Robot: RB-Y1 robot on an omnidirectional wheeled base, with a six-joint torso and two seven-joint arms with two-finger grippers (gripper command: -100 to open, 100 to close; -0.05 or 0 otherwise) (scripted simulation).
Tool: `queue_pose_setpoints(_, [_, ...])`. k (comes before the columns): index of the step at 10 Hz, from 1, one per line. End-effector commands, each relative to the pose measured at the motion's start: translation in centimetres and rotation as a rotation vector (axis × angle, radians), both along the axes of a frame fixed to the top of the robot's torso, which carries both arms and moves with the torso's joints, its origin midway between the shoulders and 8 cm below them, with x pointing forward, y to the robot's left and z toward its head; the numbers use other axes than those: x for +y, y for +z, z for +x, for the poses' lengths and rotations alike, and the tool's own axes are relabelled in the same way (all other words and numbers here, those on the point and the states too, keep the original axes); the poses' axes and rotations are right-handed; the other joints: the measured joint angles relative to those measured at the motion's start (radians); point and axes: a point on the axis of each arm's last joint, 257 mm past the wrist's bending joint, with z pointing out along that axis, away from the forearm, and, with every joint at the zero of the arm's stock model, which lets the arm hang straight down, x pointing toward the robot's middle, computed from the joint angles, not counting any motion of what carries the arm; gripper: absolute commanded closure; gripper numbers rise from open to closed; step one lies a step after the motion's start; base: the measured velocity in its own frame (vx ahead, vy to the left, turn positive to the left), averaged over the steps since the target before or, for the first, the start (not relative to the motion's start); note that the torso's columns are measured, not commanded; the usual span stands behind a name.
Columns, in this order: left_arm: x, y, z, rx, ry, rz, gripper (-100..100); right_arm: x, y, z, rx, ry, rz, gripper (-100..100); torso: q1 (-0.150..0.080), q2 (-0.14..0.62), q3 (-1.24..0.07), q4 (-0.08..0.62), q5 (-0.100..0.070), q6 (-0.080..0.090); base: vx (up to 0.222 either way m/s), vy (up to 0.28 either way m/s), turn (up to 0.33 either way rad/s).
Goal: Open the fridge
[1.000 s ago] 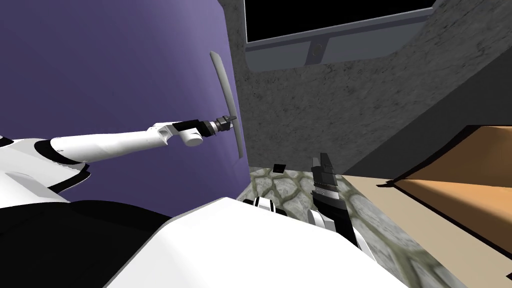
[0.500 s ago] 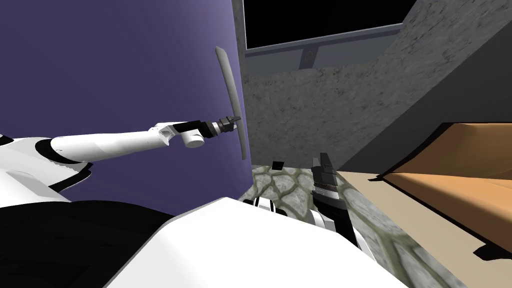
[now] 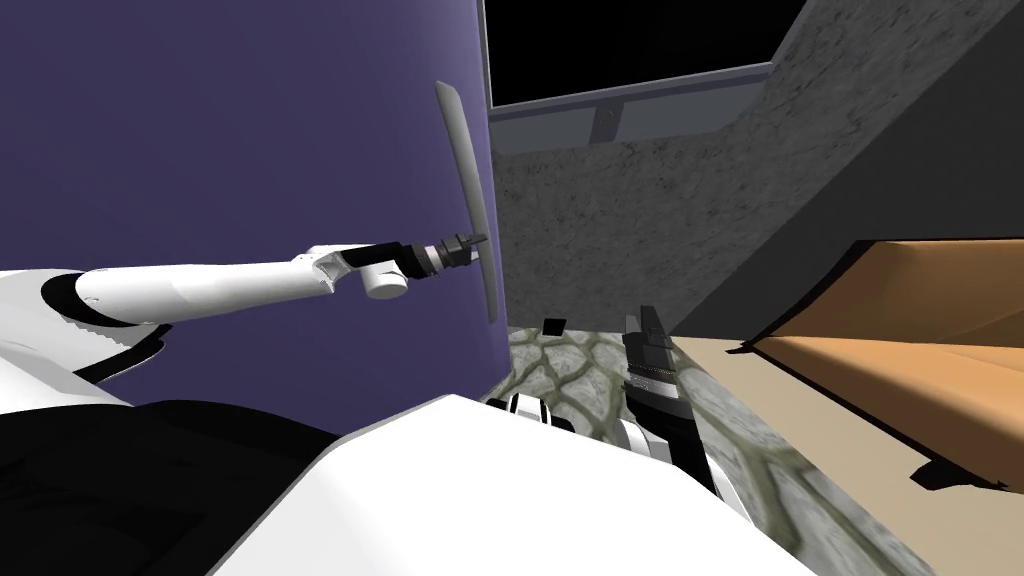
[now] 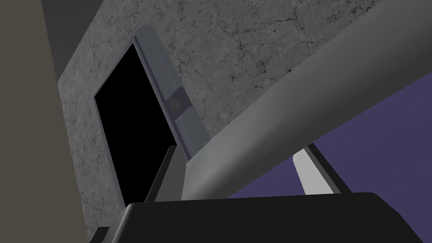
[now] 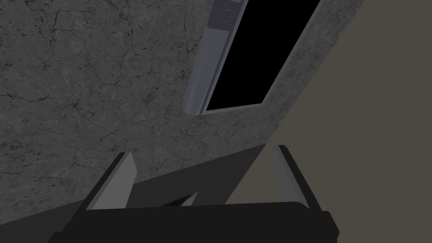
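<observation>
The fridge door [image 3: 250,150] is a tall purple panel on my left, with a long grey handle [image 3: 465,170] near its edge. My left arm reaches across the door, and my left gripper [image 3: 475,243] is open around the lower half of that handle. In the left wrist view the handle [image 4: 274,122] runs as a thick grey bar between the fingers [image 4: 310,175] and leaves a clear space beside one finger of the left gripper [image 4: 238,177]. My right gripper [image 3: 645,325] hangs low in front of my chest, open and holding nothing [image 5: 206,168].
A grey stone wall [image 3: 650,220] stands just past the door's edge, with a framed window [image 3: 640,40] onto a black area. Cobbled floor [image 3: 570,370] lies below. A brown-topped piece of furniture [image 3: 900,370] stands at the right.
The door's edge and handle have shifted right against the stone wall, with my left gripper still on the handle. The whole head view has turned too. My right arm has kept its place.
</observation>
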Motion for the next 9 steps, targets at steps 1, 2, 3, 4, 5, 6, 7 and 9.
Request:
queue_pose_setpoints(1, [-2.7,0.9,-1.8,-0.014,-0.073,-0.014,100,0.0,0.0,0.0,0.000,0.000,0.000,0,0.000,-0.002,-0.001,0.000,0.000,0.000,-0.129,0.011,0.020])
queue_pose_setpoints(2, [-3.0,0.5,-2.0,-0.005,-0.078,-0.014,100,0.0,0.0,0.0,0.000,0.000,0.000,0,-0.003,0.005,0.003,0.000,-0.001,0.004,-0.172,-0.015,-0.034])
queue_pose_setpoints(3, [-3.0,0.9,-2.0,-0.013,-0.079,-0.014,100,0.0,0.0,0.0,0.000,0.000,0.000,0,-0.005,0.007,0.005,-0.002,0.001,0.003,-0.127,-0.044,-0.018])
queue_pose_setpoints(4, [-3.4,1.4,-2.1,-0.004,-0.081,0.001,-100,0.0,0.0,0.0,0.000,0.000,0.000,0,-0.003,0.003,0.001,0.000,0.000,0.001,-0.029,-0.018,0.047])
queue_pose_setpoints(5, [-3.7,2.0,-2.3,-0.004,-0.086,0.001,-100,0.0,0.0,0.0,0.000,0.000,0.000,0,-0.003,-0.006,-0.003,-0.004,-0.001,0.003,0.039,0.012,0.075])
queue_pose_setpoints(6, [-4.1,2.6,-2.5,-0.004,-0.090,0.002,-100,0.0,0.0,0.0,0.000,0.000,0.000,0,-0.004,-0.013,-0.007,-0.009,-0.001,0.005,0.046,0.019,0.036])
queue_pose_setpoints(7, [-4.8,3.7,-3.0,-0.004,-0.100,0.003,-100,0.0,0.0,0.0,0.000,0.000,0.000,0,-0.004,-0.015,-0.009,-0.010,-0.001,0.005,0.044,0.021,0.062])
queue_pose_setpoints(9, [-4.8,3.7,-3.0,-0.004,-0.100,0.003,-100,0.0,0.0,0.0,0.000,0.000,0.000,0,-0.007,-0.010,-0.005,-0.009,-0.002,0.006,0.038,0.015,0.021])
